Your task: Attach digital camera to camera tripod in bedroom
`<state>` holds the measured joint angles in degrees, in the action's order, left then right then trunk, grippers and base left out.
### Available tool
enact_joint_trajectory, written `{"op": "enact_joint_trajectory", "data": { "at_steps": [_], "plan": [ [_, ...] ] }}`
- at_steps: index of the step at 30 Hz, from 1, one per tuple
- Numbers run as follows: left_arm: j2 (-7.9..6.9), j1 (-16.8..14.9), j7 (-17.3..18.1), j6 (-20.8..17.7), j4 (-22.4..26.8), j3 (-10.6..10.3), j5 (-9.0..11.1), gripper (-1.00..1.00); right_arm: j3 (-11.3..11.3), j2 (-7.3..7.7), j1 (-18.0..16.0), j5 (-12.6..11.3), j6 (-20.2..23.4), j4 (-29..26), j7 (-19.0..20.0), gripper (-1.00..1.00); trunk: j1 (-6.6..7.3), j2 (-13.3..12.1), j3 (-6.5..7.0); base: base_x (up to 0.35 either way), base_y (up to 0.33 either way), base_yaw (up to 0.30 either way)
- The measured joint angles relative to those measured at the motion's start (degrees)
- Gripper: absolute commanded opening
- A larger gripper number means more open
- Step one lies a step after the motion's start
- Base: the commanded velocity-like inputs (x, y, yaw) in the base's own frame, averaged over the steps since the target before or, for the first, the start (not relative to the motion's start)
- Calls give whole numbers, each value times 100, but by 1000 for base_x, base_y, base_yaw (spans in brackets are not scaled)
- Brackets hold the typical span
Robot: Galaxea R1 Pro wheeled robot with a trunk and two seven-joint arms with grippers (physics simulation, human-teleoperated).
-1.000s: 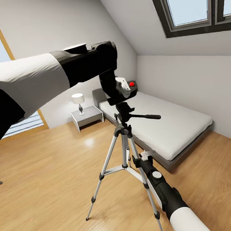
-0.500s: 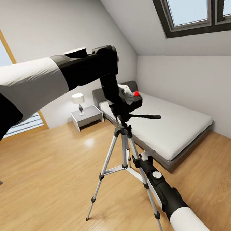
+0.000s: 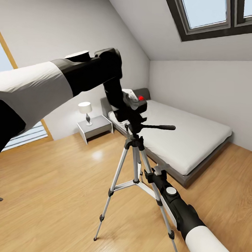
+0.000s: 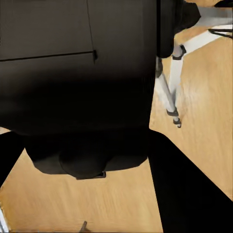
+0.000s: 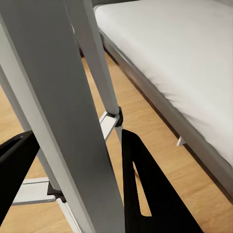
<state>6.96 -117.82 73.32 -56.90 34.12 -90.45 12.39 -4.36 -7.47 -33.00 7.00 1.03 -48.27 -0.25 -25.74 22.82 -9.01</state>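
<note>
My left tool (image 3: 130,103) is clamped on the digital camera (image 3: 134,107), red button up, sitting right at the black head of the camera tripod (image 3: 136,151). Can't tell if the camera is seated on the head or just touching it. In the left wrist view the camera body (image 4: 73,82) blocks most of the frame, one tripod leg (image 4: 167,92) and wood floor (image 4: 204,111) beside it.

My right tool (image 3: 155,173) is low, jaws apart around a tripod leg (image 5: 63,111); whether the fingers (image 5: 145,194) touch it, can't tell.

Tripod stands upright on the light wood floor (image 3: 51,190), legs spread, pan handle (image 3: 159,127) pointing toward the bed (image 3: 186,137). The bed has a low grey frame and white mattress, and sits against the far wall under the sloped ceiling and skylight (image 3: 208,9). Nightstand (image 3: 94,127) with lamp (image 3: 86,110) sits just beside the bed head.

Left arm (image 3: 45,86) is stretched out high across the view, wrist bent down to the tripod head. Right arm (image 3: 187,219) reaches forward and low from near the view's bottom.
</note>
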Motion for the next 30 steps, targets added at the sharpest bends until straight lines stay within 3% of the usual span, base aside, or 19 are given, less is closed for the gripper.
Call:
{"op": "enact_joint_trajectory", "data": {
  "at_steps": [3,6,12,28,29,30],
  "plan": [
    [38,1,-356,-23,-128,15,7,-100,0,0,0,0,0,0,0,-100,0,0,0,0,0,0],
    [71,1,-468,-33,-164,75,17,-100,0,0,-1,0,0,1,0,-100,0,0,0,0,0,0],
    [96,1,-506,-42,-154,235,19,-100,0,1,2,0,0,-3,0,-100,0,0,0,0,0,0],
    [121,1,-509,-52,-113,238,18,-100,-1,0,-3,0,0,3,1,-100,0,0,0,0,0,0],
    [121,1,-509,-52,-111,237,17,100,-1,0,-3,0,0,4,1,-100,0,0,0,0,0,0],
    [121,1,-506,-44,-110,237,7,100,0,0,-3,0,0,5,1,-100,0,1,0,0,0,0]
  ]
}}
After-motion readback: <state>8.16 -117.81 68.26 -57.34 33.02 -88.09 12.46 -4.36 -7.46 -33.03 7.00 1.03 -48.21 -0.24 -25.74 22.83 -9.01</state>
